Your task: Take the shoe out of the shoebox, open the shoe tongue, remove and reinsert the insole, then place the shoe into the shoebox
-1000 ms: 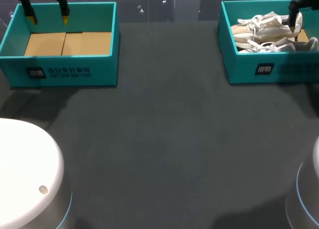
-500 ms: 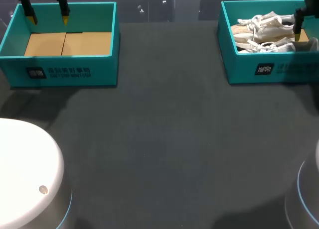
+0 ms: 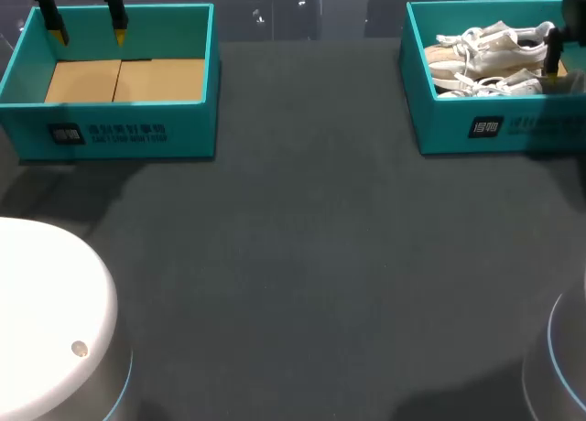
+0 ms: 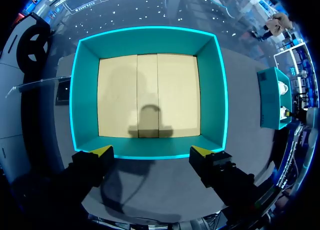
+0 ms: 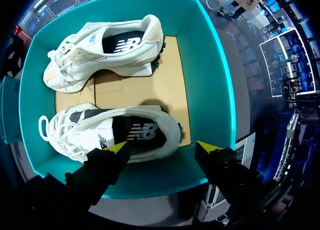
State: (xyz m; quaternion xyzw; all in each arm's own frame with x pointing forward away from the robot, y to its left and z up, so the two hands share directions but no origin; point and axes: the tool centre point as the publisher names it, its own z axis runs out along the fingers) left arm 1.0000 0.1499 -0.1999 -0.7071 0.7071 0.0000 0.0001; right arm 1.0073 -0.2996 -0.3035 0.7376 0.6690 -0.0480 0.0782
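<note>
Two white sneakers lie on their sides in the teal shoebox [image 3: 458,124] at the table's far right. In the right wrist view the far shoe [image 5: 100,52] is near the back wall and the near shoe [image 5: 95,132] lies along the front wall [image 5: 150,177]. My right gripper [image 5: 163,147] hangs open over the near shoe's heel end, touching nothing. In the head view only one of its fingers [image 3: 552,57] shows, at the box's right end. My left gripper [image 3: 89,32] is open above the other box and holds nothing.
A second teal box [image 3: 119,133] with a bare cardboard floor [image 4: 147,95] stands at the far left; my left gripper [image 4: 151,150] hovers over it. Dark table [image 3: 302,256] lies between and in front of the boxes.
My right gripper has shifted right and down, toward the near shoe's heel. The left arm has not moved.
</note>
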